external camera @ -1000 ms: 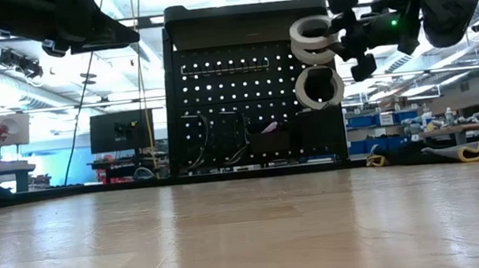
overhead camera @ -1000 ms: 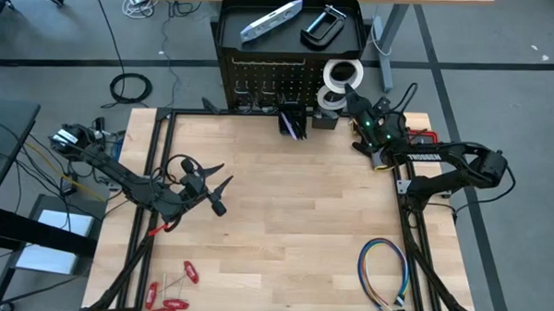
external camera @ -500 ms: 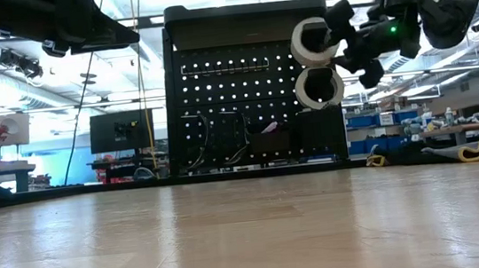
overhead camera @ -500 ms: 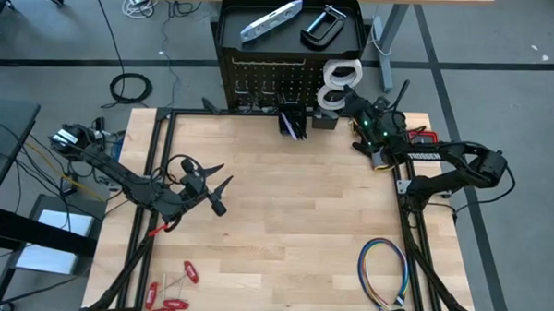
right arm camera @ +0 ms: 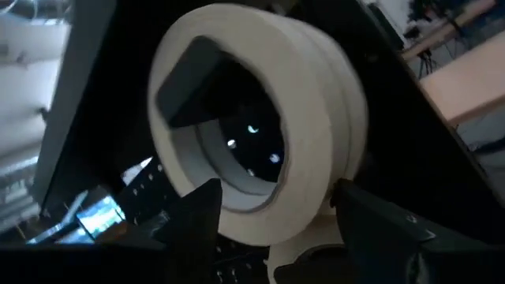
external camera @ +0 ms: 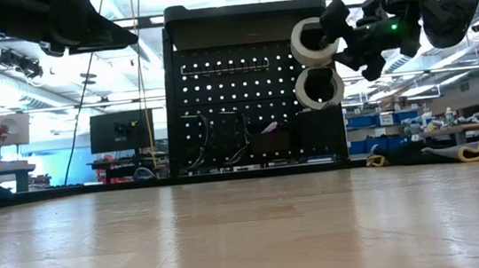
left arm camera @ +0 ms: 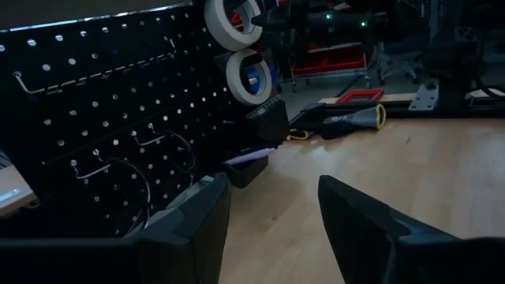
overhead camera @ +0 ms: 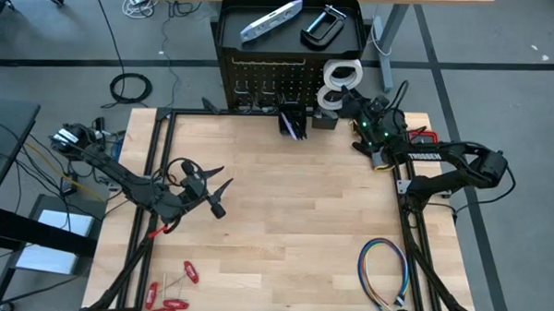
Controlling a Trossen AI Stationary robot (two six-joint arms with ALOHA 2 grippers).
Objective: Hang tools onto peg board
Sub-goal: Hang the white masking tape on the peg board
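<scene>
You're working at the pale wooden table [overhead camera: 284, 211], with the large upright black perforated metal peg board [overhead camera: 261, 81] standing at its far edge. On its tray-like top are lying a silver bar-shaped tool [overhead camera: 271, 20] and a black C-clamp [overhead camera: 324, 26]. Your right gripper [external camera: 343, 38] is up at the board's right side, right at the upper white tape roll [external camera: 311, 41], which is sitting against the board above a second white tape roll [external camera: 318, 87]. In the right wrist view the fingers are flanking the upper roll [right arm camera: 260, 150], spread wider than it; whether a pad is touching it, can't tell. Looks like you're letting go of a roll just hung. Next move: back the right gripper straight off toward the near side without dragging the roll off its hook. Your left gripper [overhead camera: 216, 186] is waiting over the table's left side, fingers wide apart, holding nothing. Small red-handled hand tools [overhead camera: 170, 295] are lying at the near left corner, not yet hung.
</scene>
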